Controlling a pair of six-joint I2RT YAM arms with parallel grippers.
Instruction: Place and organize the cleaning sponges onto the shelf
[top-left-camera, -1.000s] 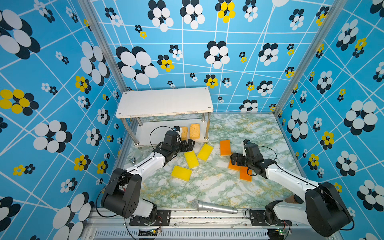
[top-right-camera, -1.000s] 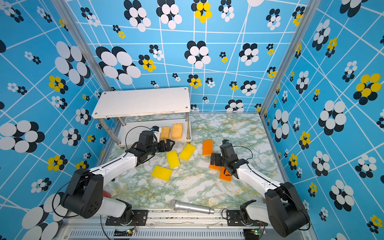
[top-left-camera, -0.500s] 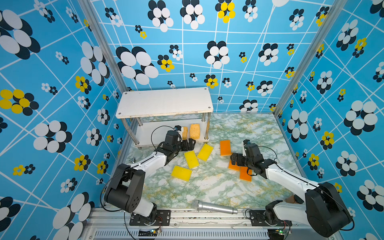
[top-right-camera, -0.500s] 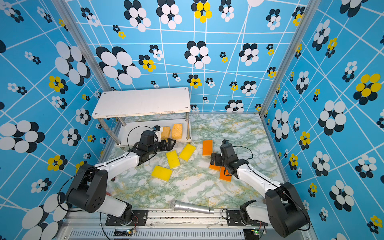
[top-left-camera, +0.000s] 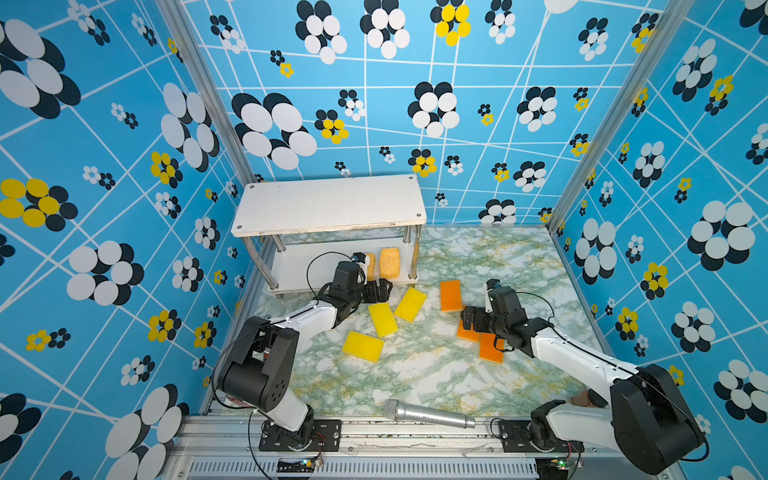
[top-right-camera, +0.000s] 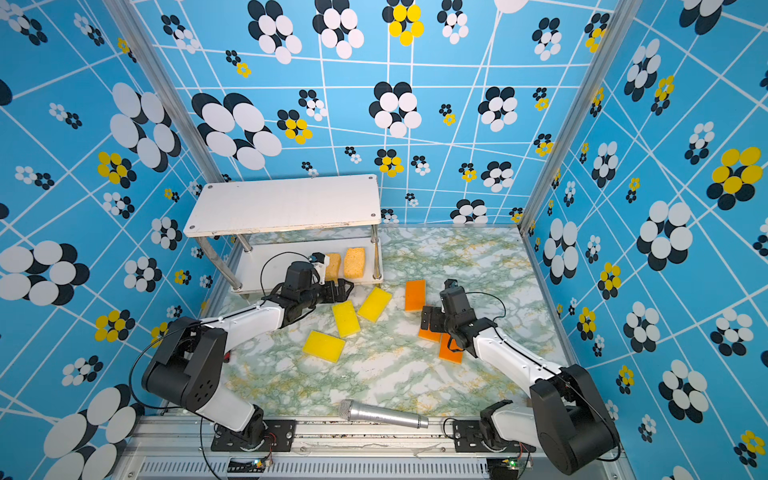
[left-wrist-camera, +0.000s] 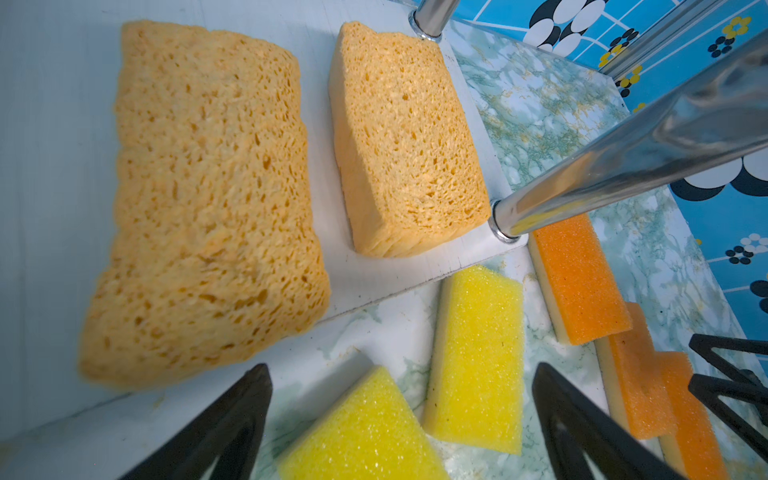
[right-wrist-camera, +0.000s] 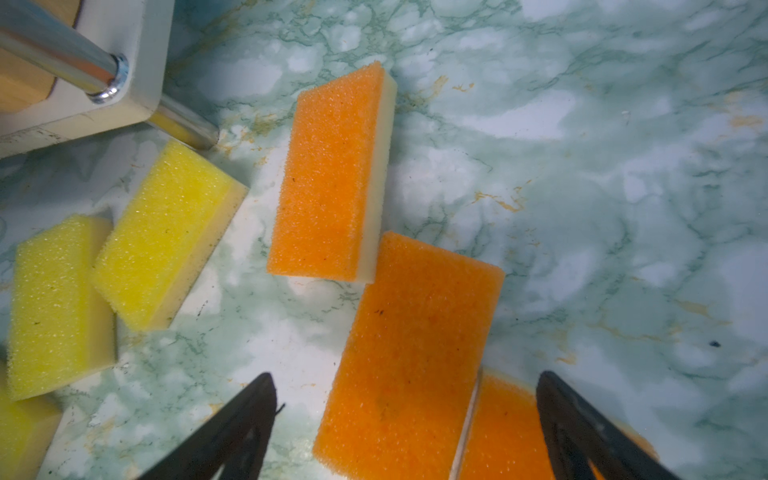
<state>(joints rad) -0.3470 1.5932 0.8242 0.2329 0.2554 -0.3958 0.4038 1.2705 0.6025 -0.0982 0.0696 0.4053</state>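
Looking down, you have a green-and-white marbled surface (top-left-camera: 415, 374) boxed in on three sides by blue walls (top-left-camera: 374, 104) printed with white lines and black, white and yellow flowers, with an aluminium rail (top-left-camera: 415, 436) along the near edge. Aluminium posts (top-left-camera: 199, 95) run up the two far corners. The shelf (top-left-camera: 328, 203), a white two-board rack on chrome legs, stands at the far left; two tan sponges (left-wrist-camera: 407, 141) lie side by side on the right end of its lower board (top-left-camera: 299, 266). Three yellow sponges (top-left-camera: 382, 319) lie loose on the surface just near of the shelf, and three orange sponges (top-left-camera: 451, 295) lie to their right, the two nearer ones touching. Your left end effector (top-left-camera: 384, 291) hovers at the shelf's near edge, fingers apart and holding nothing. Your right end effector (top-left-camera: 467, 321) hangs over the nearer orange pair, fingers likewise apart, gripping nothing. A silver microphone (top-left-camera: 428, 414) lies on the surface beside that rail.
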